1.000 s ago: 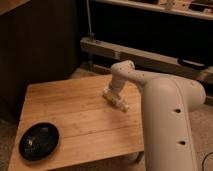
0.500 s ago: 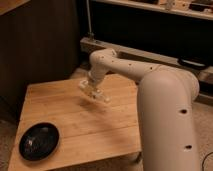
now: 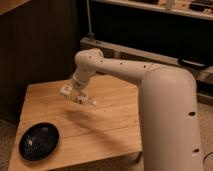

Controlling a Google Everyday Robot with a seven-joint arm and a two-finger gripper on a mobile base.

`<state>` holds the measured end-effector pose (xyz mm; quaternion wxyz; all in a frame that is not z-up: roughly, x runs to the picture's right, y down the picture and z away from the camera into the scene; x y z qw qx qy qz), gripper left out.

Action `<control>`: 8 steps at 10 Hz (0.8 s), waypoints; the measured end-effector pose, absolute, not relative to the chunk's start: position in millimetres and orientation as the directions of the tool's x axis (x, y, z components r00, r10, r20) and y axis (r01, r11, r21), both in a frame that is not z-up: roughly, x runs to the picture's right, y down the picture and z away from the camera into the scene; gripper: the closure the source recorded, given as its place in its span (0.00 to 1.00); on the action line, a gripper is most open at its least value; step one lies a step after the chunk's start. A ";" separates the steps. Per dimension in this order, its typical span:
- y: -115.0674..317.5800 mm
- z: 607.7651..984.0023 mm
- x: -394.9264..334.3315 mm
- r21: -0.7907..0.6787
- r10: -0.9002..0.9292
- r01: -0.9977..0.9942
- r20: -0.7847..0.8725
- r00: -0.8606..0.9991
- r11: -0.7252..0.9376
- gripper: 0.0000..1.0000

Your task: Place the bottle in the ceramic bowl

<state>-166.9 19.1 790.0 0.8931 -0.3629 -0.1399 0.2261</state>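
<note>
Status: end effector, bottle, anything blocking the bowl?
End effector shut on bottle, above table middle. Ceramic bowl lower left of view. Nothing between them.

We find the gripper (image 3: pixel 77 94) above the middle of the table (image 3: pixel 110 125), clamped on the bottle (image 3: pixel 90 102); it hides part of the bottle, leaving the rest poking out at lower right. The robot's broad white body (image 3: pixel 170 125) runs off the bottom edge and hides the table's right end. The pale glints inside the ceramic bowl (image 3: pixel 52 134) are too small to identify.
</note>
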 end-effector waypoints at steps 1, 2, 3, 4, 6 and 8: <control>19.2 789.6 -168.0 -0.712 0.505 -0.301 0.087 0.859 0.635 1.00; 19.7 789.4 -169.8 -0.713 0.503 -0.298 0.089 0.860 0.635 1.00; 19.5 789.4 -169.3 -0.712 0.504 -0.299 0.088 0.859 0.635 1.00; 19.4 789.7 -168.3 -0.712 0.505 -0.300 0.087 0.859 0.634 1.00; 19.7 789.3 -169.9 -0.713 0.503 -0.298 0.089 0.860 0.635 1.00; 18.8 789.1 -170.0 -0.713 0.504 -0.297 0.090 0.859 0.635 1.00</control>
